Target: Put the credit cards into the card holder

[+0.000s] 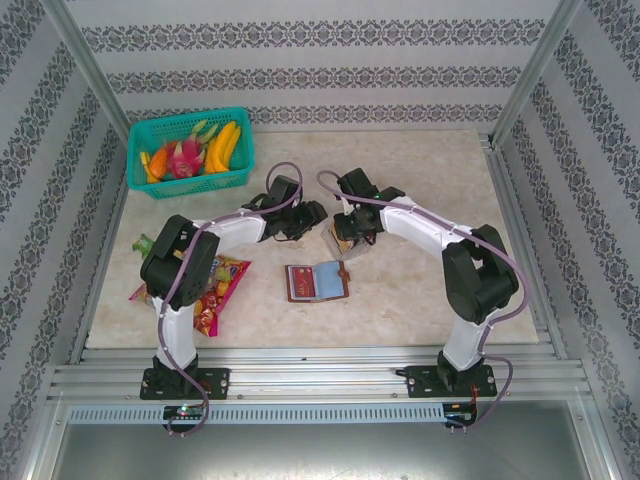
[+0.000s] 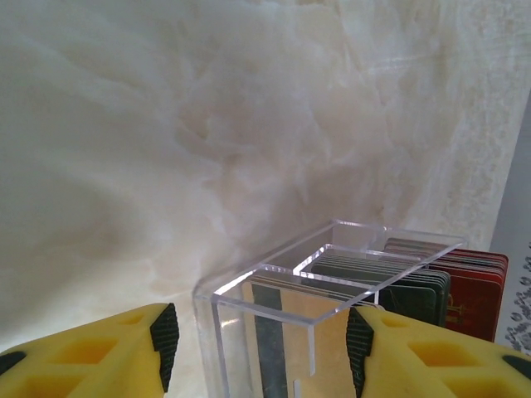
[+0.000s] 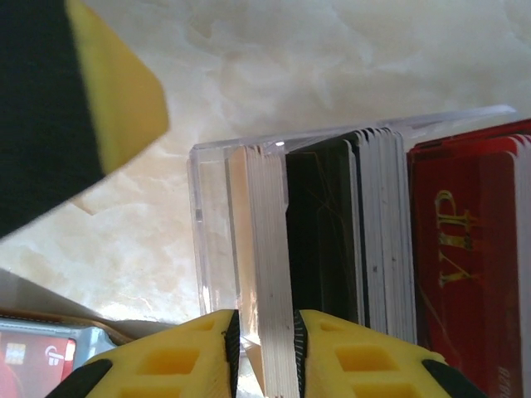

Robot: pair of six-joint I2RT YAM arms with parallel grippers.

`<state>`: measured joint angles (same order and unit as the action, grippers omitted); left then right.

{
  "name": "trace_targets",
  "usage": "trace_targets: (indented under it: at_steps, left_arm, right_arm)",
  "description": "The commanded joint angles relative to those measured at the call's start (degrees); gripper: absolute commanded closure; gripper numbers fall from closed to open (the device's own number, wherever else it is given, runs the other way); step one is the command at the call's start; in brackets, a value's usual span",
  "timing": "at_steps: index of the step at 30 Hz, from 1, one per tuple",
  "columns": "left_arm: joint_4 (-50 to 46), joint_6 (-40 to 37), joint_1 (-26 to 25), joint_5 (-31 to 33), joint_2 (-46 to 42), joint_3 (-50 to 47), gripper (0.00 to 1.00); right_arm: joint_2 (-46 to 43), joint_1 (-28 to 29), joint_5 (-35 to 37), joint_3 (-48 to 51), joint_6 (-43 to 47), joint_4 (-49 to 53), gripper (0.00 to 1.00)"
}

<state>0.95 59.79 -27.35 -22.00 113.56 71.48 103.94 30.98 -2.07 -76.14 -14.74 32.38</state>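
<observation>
1. Acrylic stand (image 3: 207, 215) is light, and both tools crowd it. My main worry is that slot friction holds the cards and the stand rides up with them on a lift.
2. Grip check: right tool (image 3: 264, 332) is part open around a slim bundle of pale credit cards (image 3: 264, 249), not a single one. Several edges sit between the pads. If I pull that, the extras may fan out or drop onto the worktop (image 1: 420, 190).
3. Spread wide, the left tool (image 2: 261, 332) has the stand's end between its fingers and holds nothing. I see a gap at one pad and cannot tell contact at the other. I judge it is not bracing, so item 1 stands.
4. A yellow finger (image 3: 108, 108), likely the left tool's, sits close in the right wrist view. The tools are near enough to clash.
5. Black, white and red cards stand upright in the stand. The card holder (image 1: 317, 282) lies open just beside it, nearer the arm bases, with a red card showing in a sleeve.
</observation>
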Motion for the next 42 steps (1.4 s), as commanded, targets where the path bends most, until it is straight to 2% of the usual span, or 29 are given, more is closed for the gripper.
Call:
trace_targets:
  at_steps: [1, 6, 18, 32, 42]
  left_arm:
    - [6.42, 2.53, 0.17, -4.35, 1.52, -0.06, 0.40]
    - [7.22, 2.67, 0.11, -5.92, 1.59, -0.73, 0.42]
    - [6.24, 3.65, 0.11, -6.20, 3.45, -1.45, 0.56]
    - [5.51, 4.05, 0.10, -5.62, 4.26, -2.23, 0.63]
    - [4.85, 4.01, 0.11, -5.11, 4.00, -2.29, 0.63]
  right_arm:
    - [1.81, 1.52, 4.51, -2.71, 2.09, 1.62, 0.71]
    - [3.09, 3.88, 12.53, -4.01, 4.02, 2.87, 0.69]
    - [5.80, 5.05, 15.17, -4.87, 4.88, 3.16, 0.65]
    - [9.22, 6.89, 20.24, -5.89, 6.55, 3.63, 0.63]
    - [7.85, 7.95, 25.00, -5.18, 7.20, 3.13, 0.69]
